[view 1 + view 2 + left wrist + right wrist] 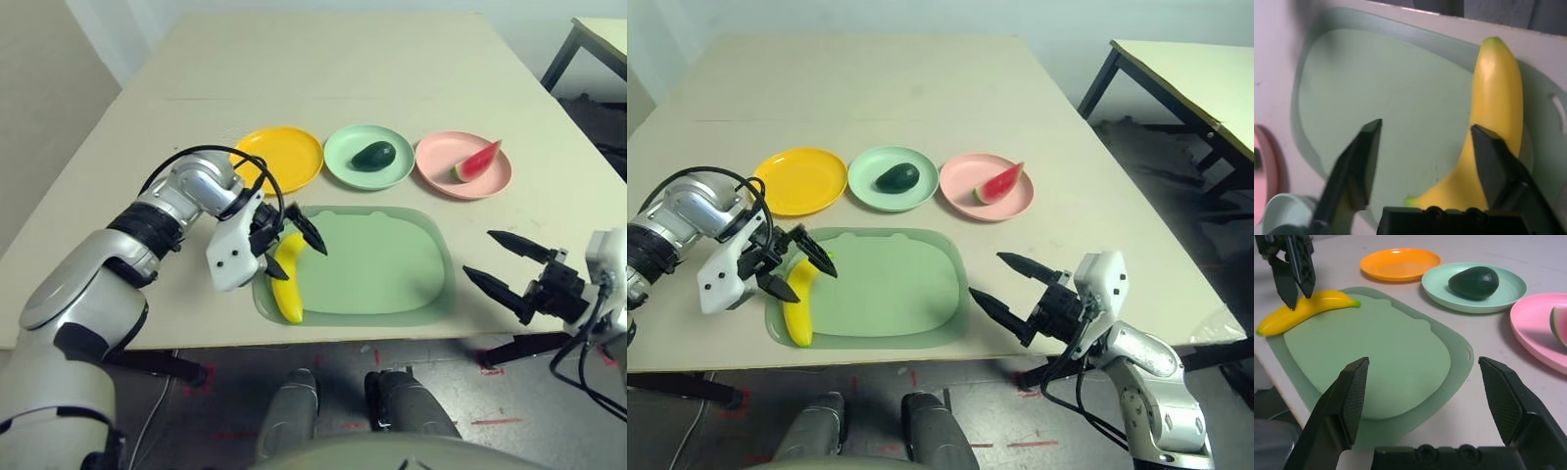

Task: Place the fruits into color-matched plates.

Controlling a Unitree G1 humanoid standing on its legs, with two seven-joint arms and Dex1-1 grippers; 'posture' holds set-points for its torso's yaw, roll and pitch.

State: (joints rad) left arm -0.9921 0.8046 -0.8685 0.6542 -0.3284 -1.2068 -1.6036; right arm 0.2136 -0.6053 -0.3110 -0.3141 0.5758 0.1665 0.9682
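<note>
Curved yellow banana (288, 294), nine o'clock on flat green mat (382, 264), looks light, stiff: pinch mid-length. Left gripper (307, 265), right gripper (478, 251): fingers apart.

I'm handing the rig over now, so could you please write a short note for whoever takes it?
Left gripper: open, over the banana, not holding it.
Right gripper: open and empty, right of the green mat.
Done: avocado on the mint plate; watermelon wedge on the pink plate.
Left: banana, lying on the mat's left side, to the empty yellow plate.
</note>
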